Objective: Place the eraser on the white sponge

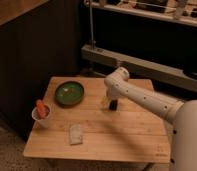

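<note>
Pointing straight down over the middle of the table (134, 134), the end effector (112, 102) has the eraser (112, 105) right at its tip; whether it grips it I cannot tell. The black block looks taller than wide. The white sponge (76, 134) lies flat well apart, front-left, its long side running front to back.

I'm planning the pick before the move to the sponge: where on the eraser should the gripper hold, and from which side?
Probably from straight above, closing across the eraser at its narrower width: it is a small block sitting on the table with bare wood around it and the green bowl well to one side. The gripper hangs directly at it.
</note>
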Tool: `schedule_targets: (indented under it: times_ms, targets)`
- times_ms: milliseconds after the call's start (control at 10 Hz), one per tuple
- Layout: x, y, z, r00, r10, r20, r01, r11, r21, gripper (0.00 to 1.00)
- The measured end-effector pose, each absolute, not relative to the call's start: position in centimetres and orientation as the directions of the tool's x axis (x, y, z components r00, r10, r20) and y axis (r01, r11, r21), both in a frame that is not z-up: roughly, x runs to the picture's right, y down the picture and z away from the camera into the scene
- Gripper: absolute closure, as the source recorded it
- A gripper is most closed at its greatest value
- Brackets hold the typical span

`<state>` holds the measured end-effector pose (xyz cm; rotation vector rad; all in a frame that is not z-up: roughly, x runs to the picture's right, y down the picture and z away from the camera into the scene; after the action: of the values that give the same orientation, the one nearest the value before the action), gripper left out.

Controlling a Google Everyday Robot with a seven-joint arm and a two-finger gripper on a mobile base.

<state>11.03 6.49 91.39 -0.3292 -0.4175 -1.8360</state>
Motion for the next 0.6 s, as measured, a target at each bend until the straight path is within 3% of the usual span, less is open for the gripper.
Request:
schedule_targets:
  times_ms: [600]
  targets:
    - [10.7, 6.7, 93.7, -0.287, -0.803, 0.522, 0.955, -0.198, 0.220, 0.20]
